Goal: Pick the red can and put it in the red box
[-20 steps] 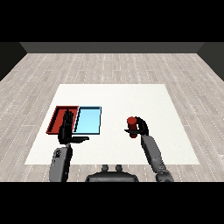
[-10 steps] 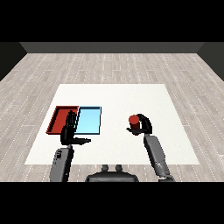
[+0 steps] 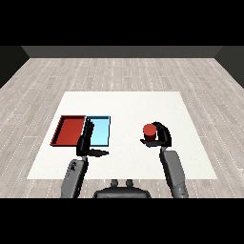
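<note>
Head view, items as I read them from my station:

- White table [image 3: 128,102]: carries everything listed below.
- Red tray [image 3: 69,129]: at the table's left, nothing in it. This is the goal.
- Light blue tray [image 3: 101,129]: touching the red tray's right edge, also holding nothing.
- Red can [image 3: 150,131]: upright, on the right half of the table, well apart from both trays. I cannot tell whether its base rests on the table or is lifted clear.
- Right hand [image 3: 161,137]: fingers and thumb curled round the red can, clamped on it from the right and behind.
- Left hand [image 3: 86,142]: fingers straight and spread, thumb out to the side, holding nothing; it hangs over the near edge where the two trays meet.

Progress, as I judge it: the grasp is made, so the pick is done or close to it. Still to do: carry the can leftward past the blue tray, set it inside the red tray, and release.
</note>
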You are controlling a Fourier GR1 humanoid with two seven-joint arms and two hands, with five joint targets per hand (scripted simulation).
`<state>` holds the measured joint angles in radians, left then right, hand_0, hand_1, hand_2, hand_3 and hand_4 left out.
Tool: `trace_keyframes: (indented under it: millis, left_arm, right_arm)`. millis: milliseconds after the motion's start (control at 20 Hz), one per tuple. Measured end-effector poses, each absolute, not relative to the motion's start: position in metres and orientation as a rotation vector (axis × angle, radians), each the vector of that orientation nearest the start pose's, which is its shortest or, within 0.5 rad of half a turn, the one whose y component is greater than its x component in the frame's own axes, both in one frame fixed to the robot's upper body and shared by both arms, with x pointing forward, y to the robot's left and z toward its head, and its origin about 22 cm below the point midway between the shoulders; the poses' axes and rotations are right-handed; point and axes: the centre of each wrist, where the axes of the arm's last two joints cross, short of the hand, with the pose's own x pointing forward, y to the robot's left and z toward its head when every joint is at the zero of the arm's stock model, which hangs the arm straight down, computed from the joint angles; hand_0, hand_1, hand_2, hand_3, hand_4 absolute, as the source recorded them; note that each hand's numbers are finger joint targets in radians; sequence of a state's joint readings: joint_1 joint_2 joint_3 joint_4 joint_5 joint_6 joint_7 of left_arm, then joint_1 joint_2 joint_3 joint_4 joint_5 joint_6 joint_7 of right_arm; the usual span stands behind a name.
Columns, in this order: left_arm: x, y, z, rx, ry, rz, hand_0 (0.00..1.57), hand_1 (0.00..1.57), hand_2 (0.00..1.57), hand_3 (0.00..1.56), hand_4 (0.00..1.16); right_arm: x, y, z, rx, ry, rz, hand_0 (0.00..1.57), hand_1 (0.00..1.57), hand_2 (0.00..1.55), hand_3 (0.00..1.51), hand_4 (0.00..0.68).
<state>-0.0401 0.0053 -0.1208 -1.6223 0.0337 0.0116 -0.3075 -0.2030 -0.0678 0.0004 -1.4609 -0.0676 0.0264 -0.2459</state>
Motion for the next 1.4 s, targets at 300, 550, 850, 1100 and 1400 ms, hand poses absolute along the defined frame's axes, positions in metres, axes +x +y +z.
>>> trace_keyframes:
  millis: [300, 550, 850, 1100, 1400]
  left_arm:
    - [0.251, 0.176, 0.020, -0.173, -1.919, -0.081, 0.00, 0.00, 0.00, 0.00, 0.00]
    - [0.257, 0.154, 0.017, -0.217, -1.890, -0.095, 0.00, 0.00, 0.00, 0.00, 0.00]
    - [0.266, 0.135, 0.006, -0.243, -1.841, -0.109, 0.00, 0.00, 0.00, 0.00, 0.00]
    - [0.267, 0.123, 0.000, -0.260, -1.807, -0.115, 0.00, 0.00, 0.00, 0.00, 0.00]
    - [0.272, 0.118, -0.006, -0.286, -1.774, -0.104, 0.00, 0.00, 0.00, 0.00, 0.00]
  right_arm:
    - [0.301, -0.143, 0.037, 0.103, -1.906, 0.068, 1.45, 1.45, 1.43, 1.38, 0.654]
    - [0.300, -0.108, 0.041, 0.117, -1.908, 0.044, 1.46, 1.46, 1.43, 1.39, 0.646]
    - [0.301, -0.099, 0.040, 0.138, -1.923, 0.031, 1.46, 1.46, 1.44, 1.39, 0.639]
    - [0.303, -0.085, 0.036, 0.147, -1.922, 0.026, 1.46, 1.46, 1.45, 1.38, 0.634]
    - [0.303, -0.078, 0.039, 0.153, -1.930, 0.033, 1.45, 1.45, 1.43, 1.38, 0.637]
